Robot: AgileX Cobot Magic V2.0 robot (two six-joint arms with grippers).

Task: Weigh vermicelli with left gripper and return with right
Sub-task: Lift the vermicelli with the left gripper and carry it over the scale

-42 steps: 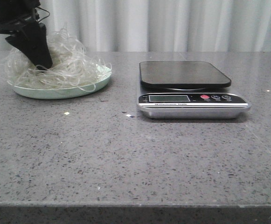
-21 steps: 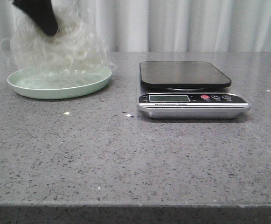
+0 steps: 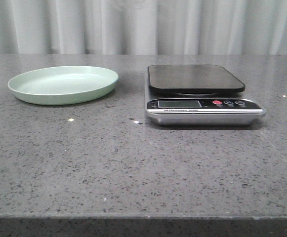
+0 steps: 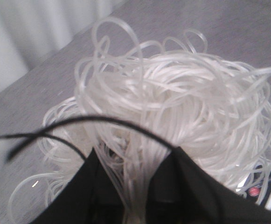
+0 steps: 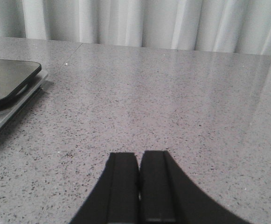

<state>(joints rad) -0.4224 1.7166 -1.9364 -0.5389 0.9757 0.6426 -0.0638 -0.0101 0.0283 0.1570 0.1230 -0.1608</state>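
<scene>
The vermicelli [image 4: 172, 98], a fluffy nest of translucent whitish strands, hangs from my left gripper [image 4: 136, 158], whose black fingers are shut on a bunch of its strands. Both are out of the front view. The pale green plate [image 3: 63, 84] sits empty at the left of the table. The kitchen scale [image 3: 202, 94], with a black platform and silver base, stands right of the plate, nothing on it. A corner of the scale shows past the noodles in the left wrist view [image 4: 266, 189]. My right gripper [image 5: 139, 161] is shut and empty, low over the table to the right of the scale [image 5: 7, 86].
The grey speckled stone table [image 3: 133, 163] reaches to a front edge near the camera. White curtains [image 3: 143, 24] hang behind it. A few small crumbs [image 3: 70, 119] lie in front of the plate. A thin black cable [image 4: 56, 128] crosses the left wrist view.
My left gripper has lifted the vermicelli off the plate and up out of the front view. The plate is now empty. The scale has not moved.
</scene>
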